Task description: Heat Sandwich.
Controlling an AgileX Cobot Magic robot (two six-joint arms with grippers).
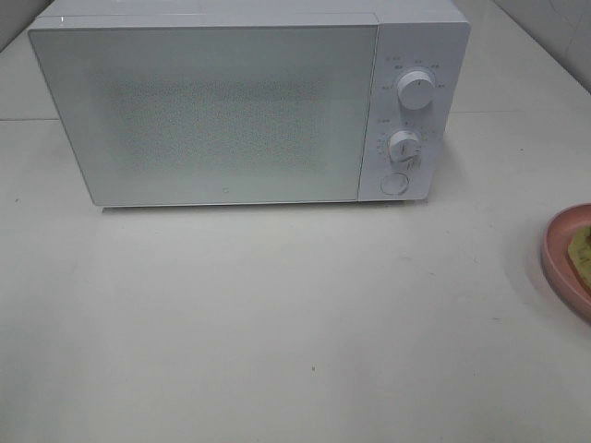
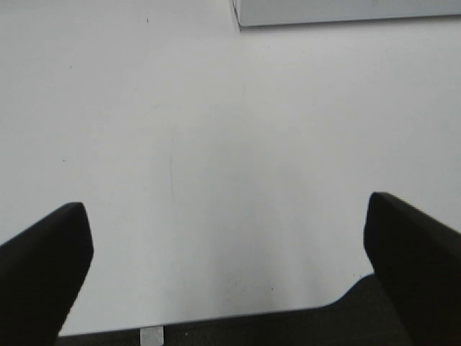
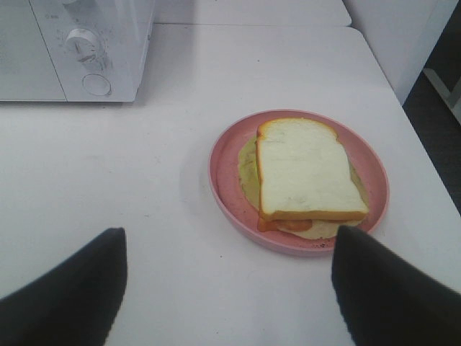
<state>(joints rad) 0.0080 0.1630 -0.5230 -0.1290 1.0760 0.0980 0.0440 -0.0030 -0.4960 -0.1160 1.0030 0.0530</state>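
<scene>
The sandwich (image 3: 306,173), white bread with a tan crust and red and green filling showing at its edge, lies on a round pink plate (image 3: 229,193). In the exterior high view only the plate's rim (image 1: 560,260) and a sliver of the sandwich (image 1: 583,249) show at the right edge. The white microwave (image 1: 231,101) stands at the back with its door closed. My right gripper (image 3: 227,285) is open, hovering short of the plate with nothing between its fingers. My left gripper (image 2: 227,245) is open over bare table. Neither gripper shows in the exterior high view.
The microwave has two knobs (image 1: 417,89) (image 1: 404,145) and a round button (image 1: 394,183) on its right panel. The white table's right edge (image 3: 425,151) runs close beside the plate. The white tabletop continues behind the microwave.
</scene>
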